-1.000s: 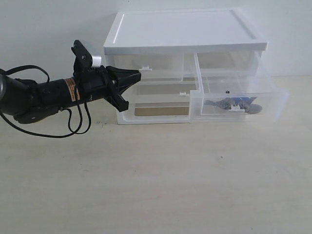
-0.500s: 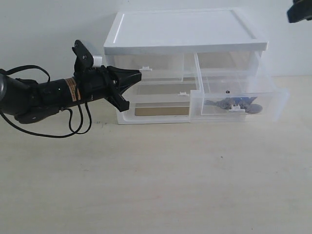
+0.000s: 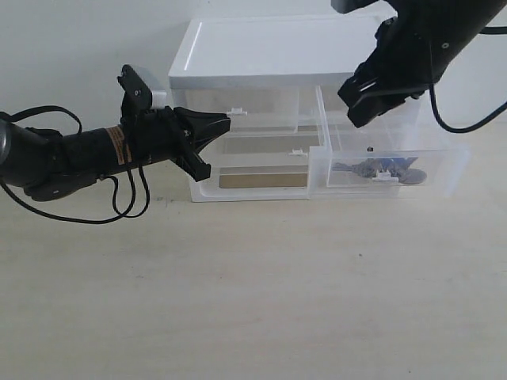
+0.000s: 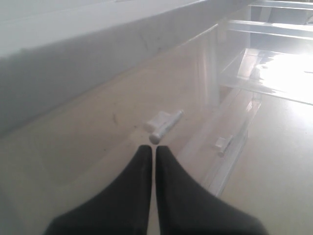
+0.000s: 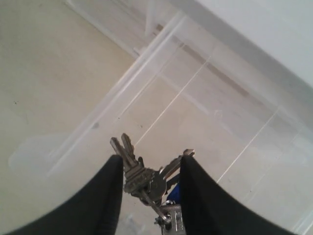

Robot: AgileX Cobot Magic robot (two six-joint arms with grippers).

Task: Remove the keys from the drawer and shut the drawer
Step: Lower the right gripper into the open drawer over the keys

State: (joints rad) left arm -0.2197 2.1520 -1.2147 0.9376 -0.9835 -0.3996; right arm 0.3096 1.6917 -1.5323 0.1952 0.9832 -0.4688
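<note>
Inside the pulled-out right-hand drawer of the white cabinet, the keys lie flat on the clear floor, towards the front wall, the blue fob partly under the silver blades. The right gripper hangs above the drawer's open top, touching nothing; in the right wrist view its jaws are spread, the keys showing in the gap between them, well below the tips. The left gripper is level with the cabinet's left drawer, its fingers pressed together and gripping nothing, the tips just short of that drawer's small white tab. Judged as a load, the bunch is light but loose: stiff metal blades strung on a ring, likely to splay, swing and slip on smooth pads. The thickest part, where ring, blade heads and fob meet, probably offers the surest hold; a single blade lying flat on slick plastic would be hard to pinch. The drawer's thin clear walls look light and easily shoved, so a straight descent between them seems advisable.
</note>
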